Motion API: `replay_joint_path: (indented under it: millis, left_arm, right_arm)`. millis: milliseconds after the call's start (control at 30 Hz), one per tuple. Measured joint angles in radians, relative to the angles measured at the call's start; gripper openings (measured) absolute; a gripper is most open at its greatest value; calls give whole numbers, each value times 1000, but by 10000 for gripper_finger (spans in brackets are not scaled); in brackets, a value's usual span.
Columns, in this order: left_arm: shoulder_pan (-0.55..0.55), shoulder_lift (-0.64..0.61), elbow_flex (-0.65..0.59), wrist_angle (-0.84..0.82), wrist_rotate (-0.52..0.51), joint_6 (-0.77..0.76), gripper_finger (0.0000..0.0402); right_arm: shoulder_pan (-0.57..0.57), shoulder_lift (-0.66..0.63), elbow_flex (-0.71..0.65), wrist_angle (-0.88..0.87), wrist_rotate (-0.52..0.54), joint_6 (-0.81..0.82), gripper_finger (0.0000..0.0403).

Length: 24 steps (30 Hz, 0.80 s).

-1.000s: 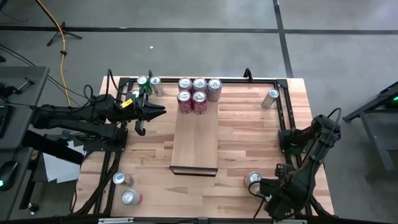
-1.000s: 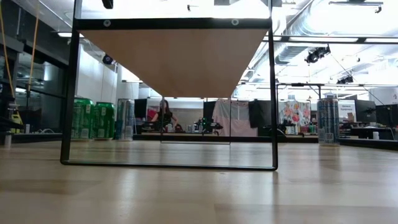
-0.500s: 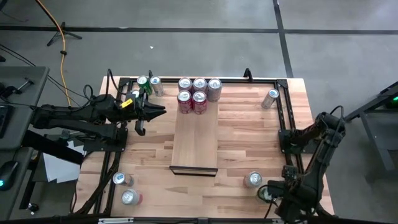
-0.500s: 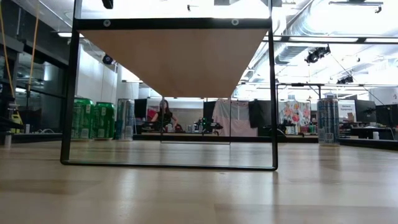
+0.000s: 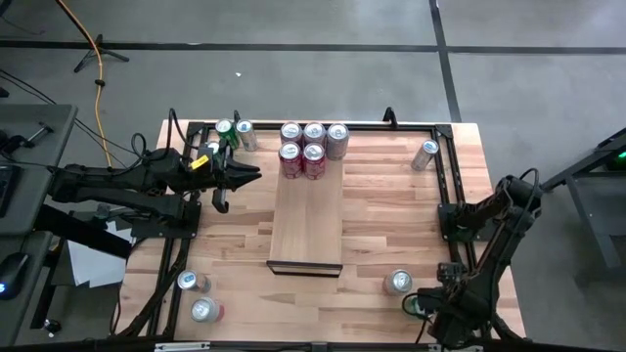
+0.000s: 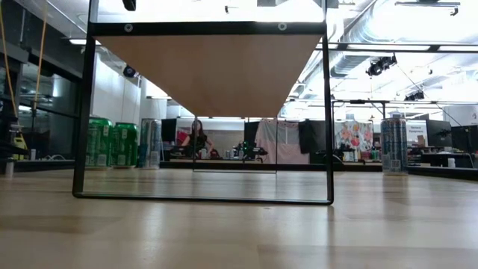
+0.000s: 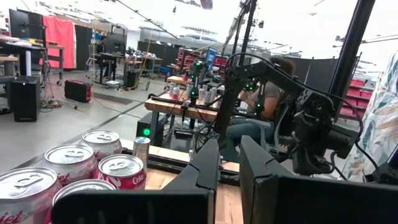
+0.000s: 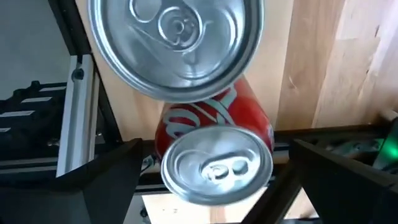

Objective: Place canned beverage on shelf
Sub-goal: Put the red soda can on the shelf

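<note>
R tool [image 5: 423, 305] moved down, open above can [image 5: 398, 282].

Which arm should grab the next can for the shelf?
Right. The right gripper hangs open over a red can at the table's near right corner, whereas the left gripper is shut beside the shelf, holding nothing.

There are five red-and-silver drink cans [image 5: 311, 147] on one long pale wooden shelf [image 5: 307, 220]. Around it on the table stand maybe eight more cans; the two green ones [image 6: 110, 142] show best low down.
</note>
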<state>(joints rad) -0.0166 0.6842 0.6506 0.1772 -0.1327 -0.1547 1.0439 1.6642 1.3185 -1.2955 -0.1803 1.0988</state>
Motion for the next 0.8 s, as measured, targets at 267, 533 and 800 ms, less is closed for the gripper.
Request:
replay_joint_path:
  millis: [267, 533, 800]
  left_arm:
    - [0, 0, 0, 0, -8, 1, 3]
    - [12, 0, 0, 0, -10, 2, 3]
    - [34, 0, 0, 0, -10, 2, 3]
  right_arm:
    - [0, 0, -78, 78, 4, 26, 380]
    - [-3, 0, -74, 67, -26, 22, 299]
    - [-5, -29, 21, -67, -41, 19, 285]
